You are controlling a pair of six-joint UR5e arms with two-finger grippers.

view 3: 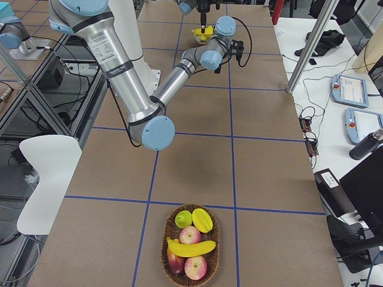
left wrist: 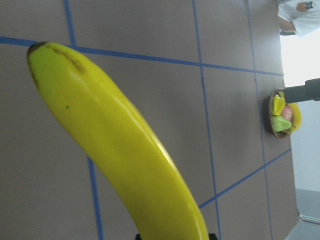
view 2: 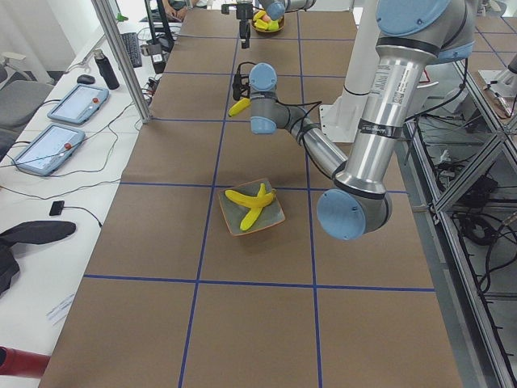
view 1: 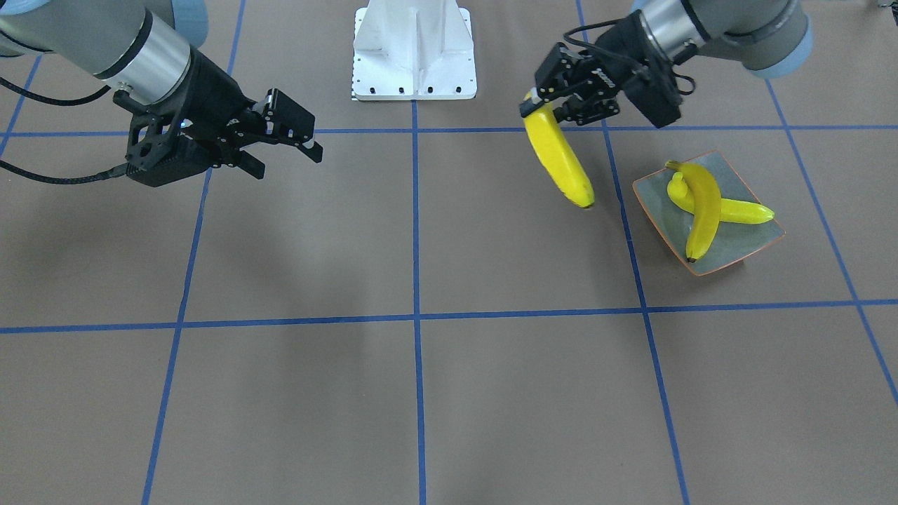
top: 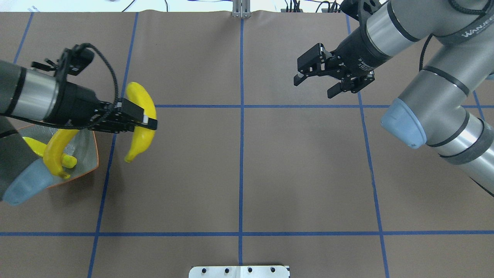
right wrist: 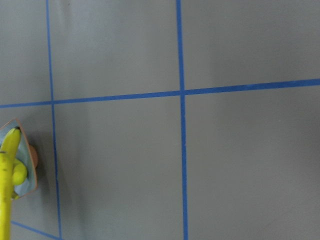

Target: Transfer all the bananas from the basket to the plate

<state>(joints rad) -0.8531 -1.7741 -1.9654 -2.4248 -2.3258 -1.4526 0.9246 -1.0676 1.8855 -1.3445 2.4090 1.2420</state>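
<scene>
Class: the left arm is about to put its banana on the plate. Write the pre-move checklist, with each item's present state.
1. Left gripper shut on the curved deep-yellow banana: ok.
2. Banana above the squarish grey-green, orange-rimmed plate: not ok, it hangs beside it.
3. Bare plate space beside two crossed yellow bananas: ok.
4. Right gripper open, away from plate: ok.
5. Oval woven basket free of bananas: not ok, one banana remains.

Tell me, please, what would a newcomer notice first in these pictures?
The left hand holds a yellow banana in the air beside the plate, where two bananas lie crossed. The right hand hangs open and empty, and one more banana waits in the basket, far from the plate.
</scene>
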